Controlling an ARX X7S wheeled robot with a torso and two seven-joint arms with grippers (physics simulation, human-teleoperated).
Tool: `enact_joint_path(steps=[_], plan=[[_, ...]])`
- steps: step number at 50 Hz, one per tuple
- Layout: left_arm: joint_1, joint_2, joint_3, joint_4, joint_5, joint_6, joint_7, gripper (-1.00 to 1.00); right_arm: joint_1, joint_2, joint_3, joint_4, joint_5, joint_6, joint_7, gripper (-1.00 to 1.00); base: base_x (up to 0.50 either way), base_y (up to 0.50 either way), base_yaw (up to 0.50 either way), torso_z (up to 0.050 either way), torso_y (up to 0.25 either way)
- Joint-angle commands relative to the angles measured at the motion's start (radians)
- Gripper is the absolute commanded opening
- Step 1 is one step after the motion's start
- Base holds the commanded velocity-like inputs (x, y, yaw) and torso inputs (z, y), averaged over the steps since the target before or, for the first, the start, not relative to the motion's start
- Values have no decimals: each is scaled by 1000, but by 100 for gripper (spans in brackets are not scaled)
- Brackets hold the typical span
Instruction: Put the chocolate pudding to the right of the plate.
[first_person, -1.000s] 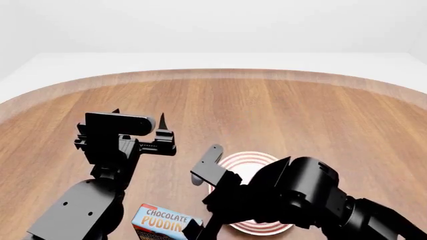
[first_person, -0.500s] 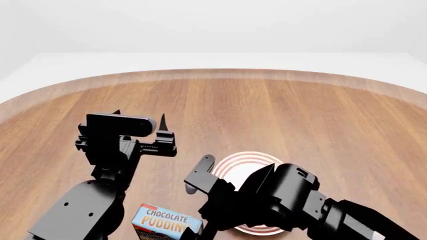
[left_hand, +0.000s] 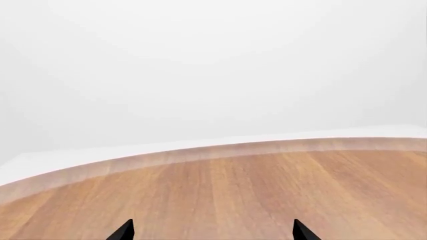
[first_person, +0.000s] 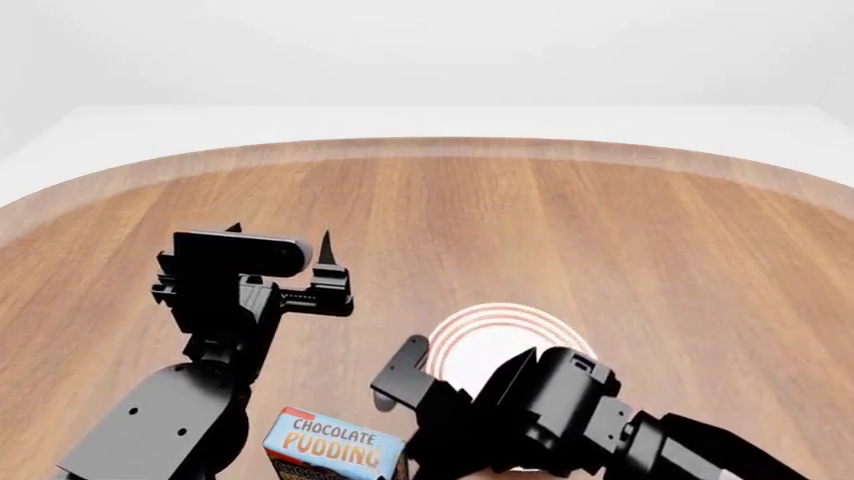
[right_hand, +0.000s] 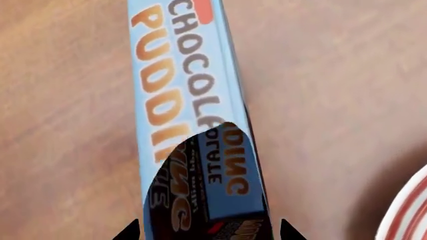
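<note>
The chocolate pudding (first_person: 331, 445) is a carton with a light blue lettered top, lying on the wooden table at the near edge of the head view. The plate (first_person: 505, 330), white with red rings, lies to its right, its near half hidden by my right arm. My right gripper (first_person: 398, 415) hangs over the carton's right end. In the right wrist view the carton (right_hand: 180, 100) runs between the open fingertips of my right gripper (right_hand: 208, 231), with a gap on each side, and the plate's rim (right_hand: 408, 212) shows at the edge. My left gripper (first_person: 280, 245) is open and empty, raised left of the plate.
The round wooden table (first_person: 601, 220) stretches far beyond the plate, with its curved far edge against a white floor. The left wrist view shows my left gripper (left_hand: 212, 232) with only bare tabletop (left_hand: 233, 190) and that far edge ahead of it.
My right arm has drawn back toward the near edge and left, over the pudding carton, uncovering more of the plate. The left arm has stayed put.
</note>
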Motion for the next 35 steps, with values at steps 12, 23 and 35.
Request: enact_joint_path(steps=[12,23,35], plan=[[1,-6,6,-5,-6,8,-5,100,-6,8,-11,-15,-18,-19,28,-100,0,0,0,0,0],[-1,-9,6,-7,-10,10,-8,100,15,40,22,-99,4,-11,62,-100,0,0,0,0,0],[1,-13,2,-4,-16,12,-12,100,48,94,95,-226,75,44,130,-100,0,0,0,0,0]])
